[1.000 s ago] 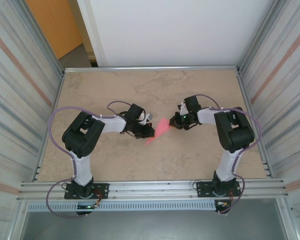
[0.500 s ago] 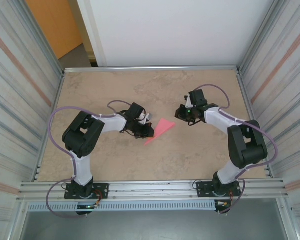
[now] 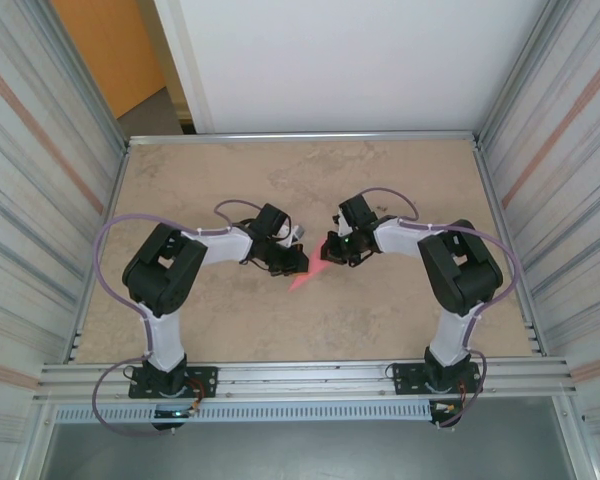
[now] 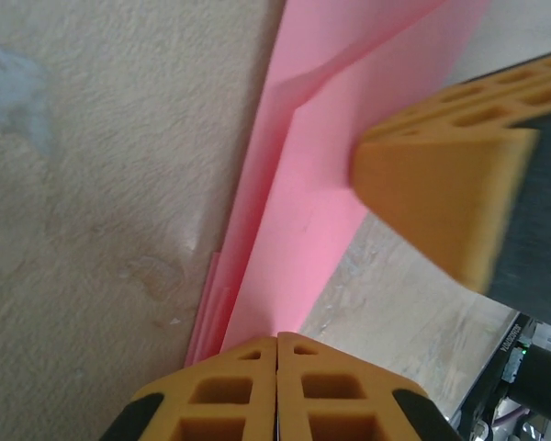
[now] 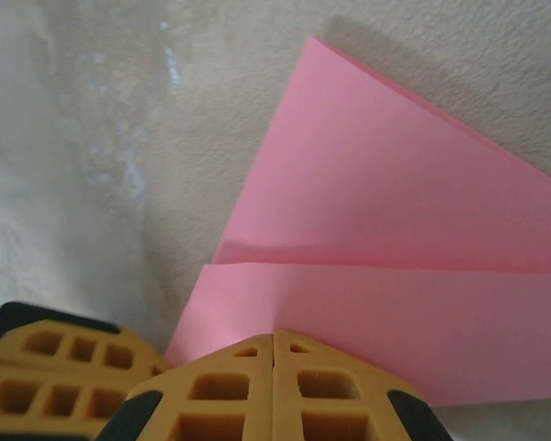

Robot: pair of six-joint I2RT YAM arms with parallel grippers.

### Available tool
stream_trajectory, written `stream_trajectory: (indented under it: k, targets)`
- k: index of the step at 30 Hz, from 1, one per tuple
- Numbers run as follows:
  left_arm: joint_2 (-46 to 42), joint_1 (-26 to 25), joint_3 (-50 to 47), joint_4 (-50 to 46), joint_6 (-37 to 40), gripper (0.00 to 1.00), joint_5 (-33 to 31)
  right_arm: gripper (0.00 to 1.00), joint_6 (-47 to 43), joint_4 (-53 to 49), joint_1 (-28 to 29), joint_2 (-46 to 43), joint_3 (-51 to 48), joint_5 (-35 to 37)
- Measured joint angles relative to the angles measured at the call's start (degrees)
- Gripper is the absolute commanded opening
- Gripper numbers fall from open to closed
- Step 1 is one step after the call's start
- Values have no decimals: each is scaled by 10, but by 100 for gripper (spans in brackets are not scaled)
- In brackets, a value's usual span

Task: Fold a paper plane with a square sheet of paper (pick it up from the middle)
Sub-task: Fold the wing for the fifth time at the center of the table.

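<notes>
paper plane (image 3: 312, 273) half-folded, flat on table (image 3: 400, 180). my left gripper (image 4: 275, 354) fingers together on its left side, right gripper (image 5: 274, 349) fingers together on its right end. featherlight, floppy, skids easy. I'd pinch layered centre crease, gently.

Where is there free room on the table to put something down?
Free: the far strip of the table up to the back rail, and the near strip along the front rail. Crowded: the middle, where the left gripper and right gripper meet at the pink paper.
</notes>
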Motion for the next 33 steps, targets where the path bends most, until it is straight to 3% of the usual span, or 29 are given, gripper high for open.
stream_trajectory:
  k: [20,33]
  targets:
    - [49,-5,59,-28,28,9,28,4,1,-7,-10,24,13,-24]
    - [-15,12,-57,21,41,10,26,4,-13,-38,-20,41,37,-45]
